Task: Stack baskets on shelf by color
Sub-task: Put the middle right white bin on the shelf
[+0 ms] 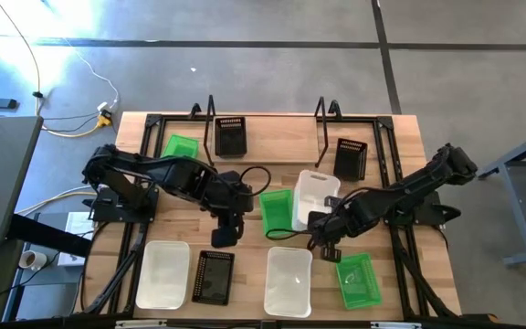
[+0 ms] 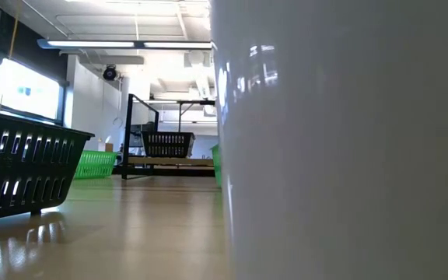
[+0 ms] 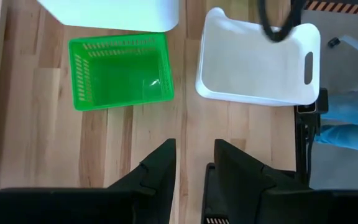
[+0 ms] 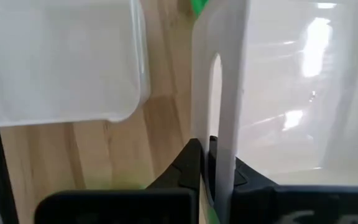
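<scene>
Right gripper (image 4: 215,163) on white basket (image 4: 291,93) wall

Glossy smooth white plastic basket (image 4: 229,93), perforated bright green plastic basket (image 3: 120,71), matt black mesh plastic basket (image 2: 22,167), smooth light-wood tabletop (image 1: 400,128) with faint sheen, black metal shelf frame (image 1: 320,119)

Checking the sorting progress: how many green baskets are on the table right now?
3. One green basket lies at the far left beside the shelf, one in the middle between the arms, one at the near right. Others may be hidden by nesting.
</scene>
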You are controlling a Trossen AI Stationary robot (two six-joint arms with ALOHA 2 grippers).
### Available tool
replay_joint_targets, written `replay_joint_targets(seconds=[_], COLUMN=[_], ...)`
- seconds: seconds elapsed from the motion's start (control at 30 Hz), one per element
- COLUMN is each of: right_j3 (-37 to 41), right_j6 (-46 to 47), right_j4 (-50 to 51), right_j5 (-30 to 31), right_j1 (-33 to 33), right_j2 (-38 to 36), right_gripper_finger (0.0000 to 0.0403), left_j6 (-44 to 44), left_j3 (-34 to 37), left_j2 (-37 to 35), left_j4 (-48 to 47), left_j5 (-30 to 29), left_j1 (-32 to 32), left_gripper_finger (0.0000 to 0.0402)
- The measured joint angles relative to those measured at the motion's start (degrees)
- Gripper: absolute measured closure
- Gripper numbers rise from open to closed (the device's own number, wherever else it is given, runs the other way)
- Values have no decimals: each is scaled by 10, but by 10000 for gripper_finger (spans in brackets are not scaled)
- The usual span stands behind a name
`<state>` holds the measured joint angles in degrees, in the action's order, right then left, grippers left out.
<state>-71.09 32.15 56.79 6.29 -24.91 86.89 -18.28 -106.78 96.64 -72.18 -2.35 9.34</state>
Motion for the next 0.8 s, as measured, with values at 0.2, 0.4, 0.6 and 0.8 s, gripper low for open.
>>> replay_joint_targets(seconds=[0.2, 0.4, 0.6, 0.8], right_j3=[-55, -99, -133, -143], right_j6=[-59, -166, -293, -393], right_j4=[46, 69, 68, 64], right_j5=[46, 106, 168, 171], right_j1=[17, 56, 125, 219], right_j2=[0, 0, 0, 0], right_gripper_finger=[403, 403, 403, 403], left_j6=[5, 5, 5, 5], left_j3=[0, 0, 0, 0], left_j2=[0, 0, 0, 0], left_j4=[0, 0, 1, 1], left_j5=[0, 0, 0, -4], left_j1=[0, 0, -5, -21], left_gripper_finger=[300, 300, 300, 300])
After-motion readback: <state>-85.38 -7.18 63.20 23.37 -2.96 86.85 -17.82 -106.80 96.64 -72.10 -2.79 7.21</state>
